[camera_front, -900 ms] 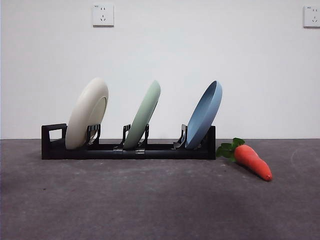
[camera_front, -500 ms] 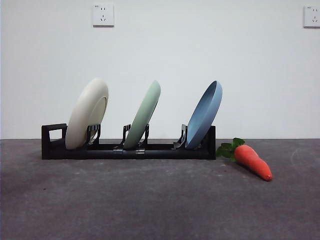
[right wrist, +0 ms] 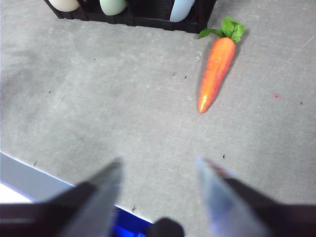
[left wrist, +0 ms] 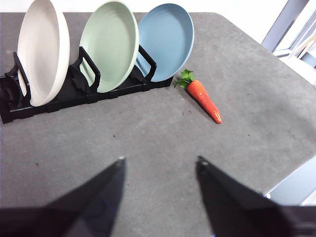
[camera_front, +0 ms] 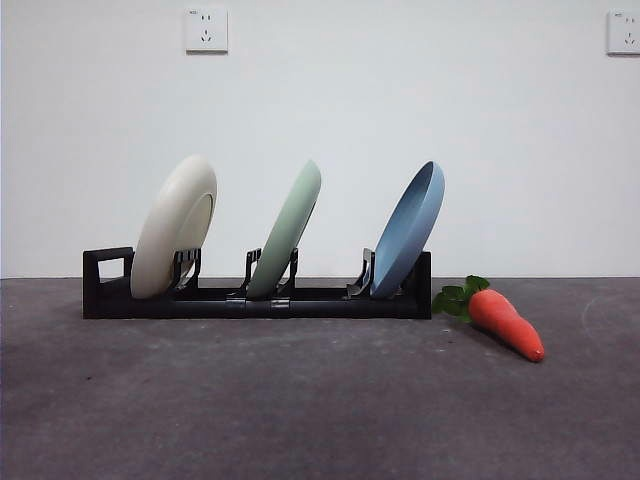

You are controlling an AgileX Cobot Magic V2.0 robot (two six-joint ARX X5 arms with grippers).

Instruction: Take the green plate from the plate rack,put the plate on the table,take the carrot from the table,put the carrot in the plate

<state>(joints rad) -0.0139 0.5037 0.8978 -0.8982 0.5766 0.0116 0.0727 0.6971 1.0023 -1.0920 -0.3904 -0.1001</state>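
The green plate (camera_front: 287, 232) stands tilted in the middle slot of the black plate rack (camera_front: 255, 298), between a cream-white plate (camera_front: 175, 225) and a blue plate (camera_front: 409, 230). It also shows in the left wrist view (left wrist: 109, 45). The carrot (camera_front: 505, 321) lies on the dark grey table (camera_front: 300, 400) just right of the rack, its leaves toward the rack; it also shows in the wrist views (left wrist: 203, 97) (right wrist: 216, 68). My left gripper (left wrist: 159, 165) is open, hanging above the table well short of the rack. My right gripper (right wrist: 159, 165) is open above the table near its front edge, short of the carrot. Neither arm shows in the front view.
The rack's square loop handle (camera_front: 108, 268) is at its left end. The table's front edge (right wrist: 59, 183) lies close under the right gripper. The table's right edge (left wrist: 289, 173) shows in the left wrist view. A white wall (camera_front: 320, 110) stands behind the rack.
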